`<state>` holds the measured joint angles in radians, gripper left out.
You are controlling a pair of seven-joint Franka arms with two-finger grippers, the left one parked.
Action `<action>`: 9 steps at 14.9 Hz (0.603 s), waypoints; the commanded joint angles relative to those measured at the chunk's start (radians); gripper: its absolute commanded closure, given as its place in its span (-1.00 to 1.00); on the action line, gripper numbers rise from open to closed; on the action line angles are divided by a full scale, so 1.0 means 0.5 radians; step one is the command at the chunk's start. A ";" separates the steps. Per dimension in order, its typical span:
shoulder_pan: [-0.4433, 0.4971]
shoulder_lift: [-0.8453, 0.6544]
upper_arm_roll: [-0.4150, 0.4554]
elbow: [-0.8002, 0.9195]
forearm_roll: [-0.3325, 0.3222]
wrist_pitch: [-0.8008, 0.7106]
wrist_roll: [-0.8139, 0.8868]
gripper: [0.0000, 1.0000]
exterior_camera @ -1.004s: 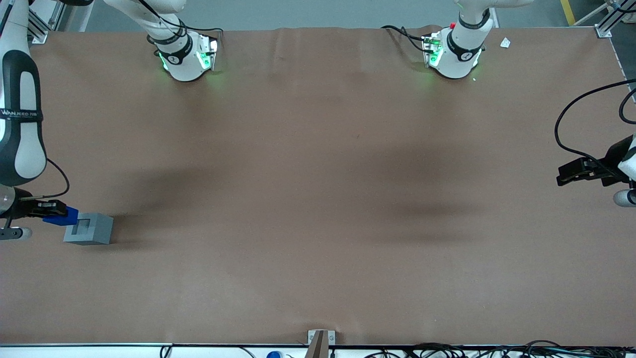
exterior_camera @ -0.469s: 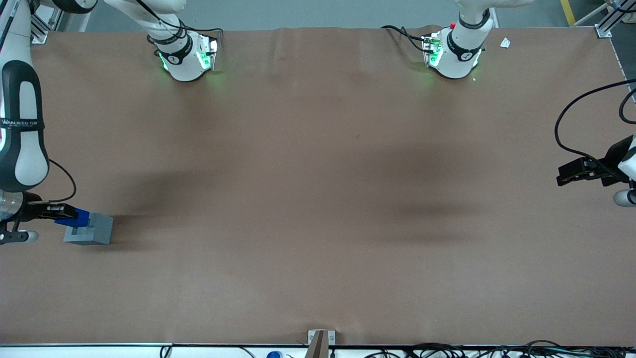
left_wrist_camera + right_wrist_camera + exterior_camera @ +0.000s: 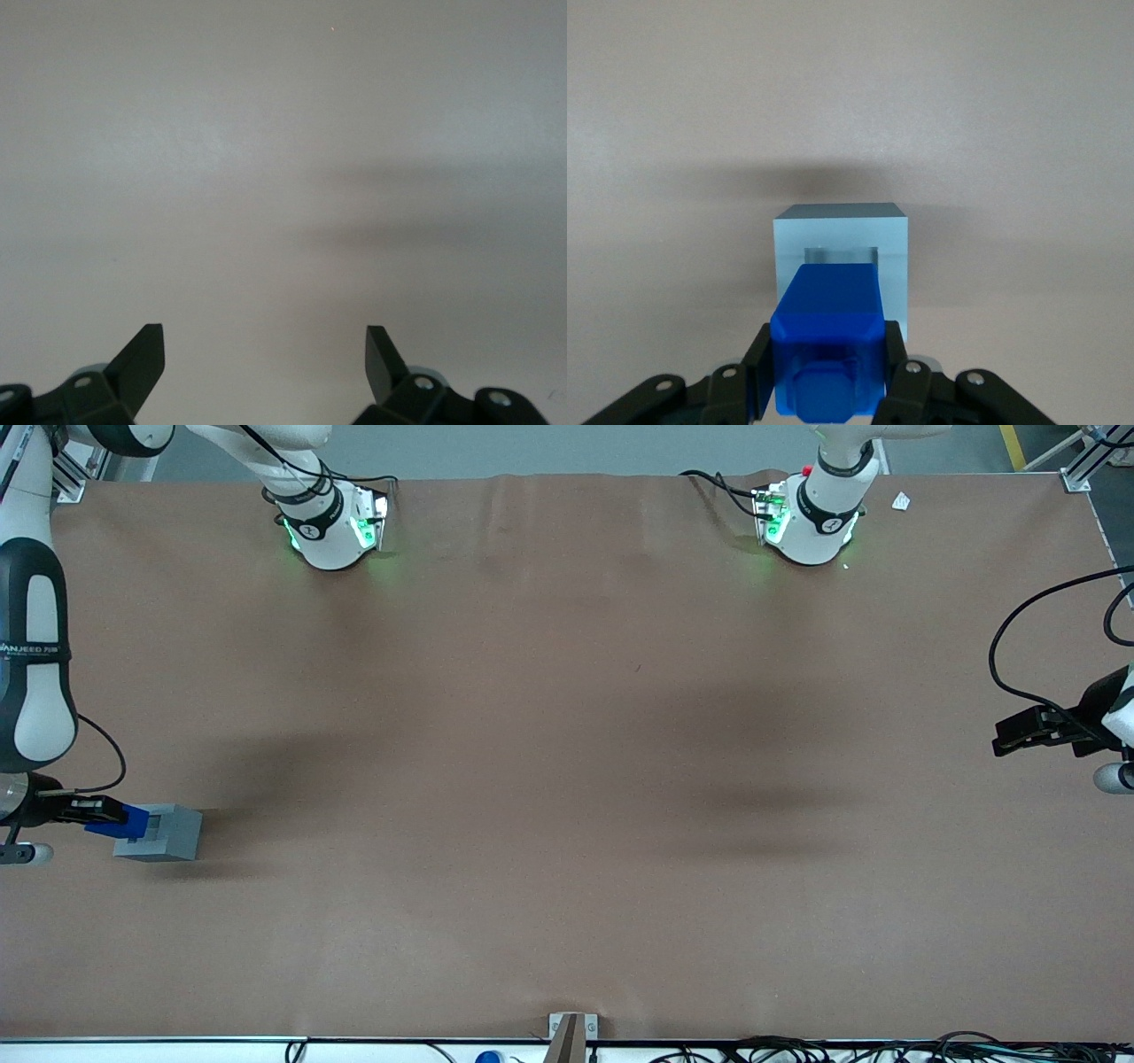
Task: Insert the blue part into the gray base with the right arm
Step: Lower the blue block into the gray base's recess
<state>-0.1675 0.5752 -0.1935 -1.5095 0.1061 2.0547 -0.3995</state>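
Right wrist view: gripper (image 3: 829, 372) clamped around blue part (image 3: 830, 332) over gray base (image 3: 842, 235).

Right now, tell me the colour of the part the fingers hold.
Bright blue, clearest in the right wrist view, held by the gripper.

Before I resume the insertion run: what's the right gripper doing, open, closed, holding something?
Right gripper: shut on the blue part, held over the edge of the gray base, not yet seated in its recess.

Glossy blue part (image 3: 829, 332) (plastic-looking); matt gray base (image 3: 842, 232), matt table (image 3: 567, 779).
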 commanded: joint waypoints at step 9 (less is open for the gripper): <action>-0.045 0.083 0.034 0.055 0.033 -0.007 -0.005 0.99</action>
<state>-0.1725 0.6097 -0.1929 -1.5020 0.1069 2.0562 -0.3995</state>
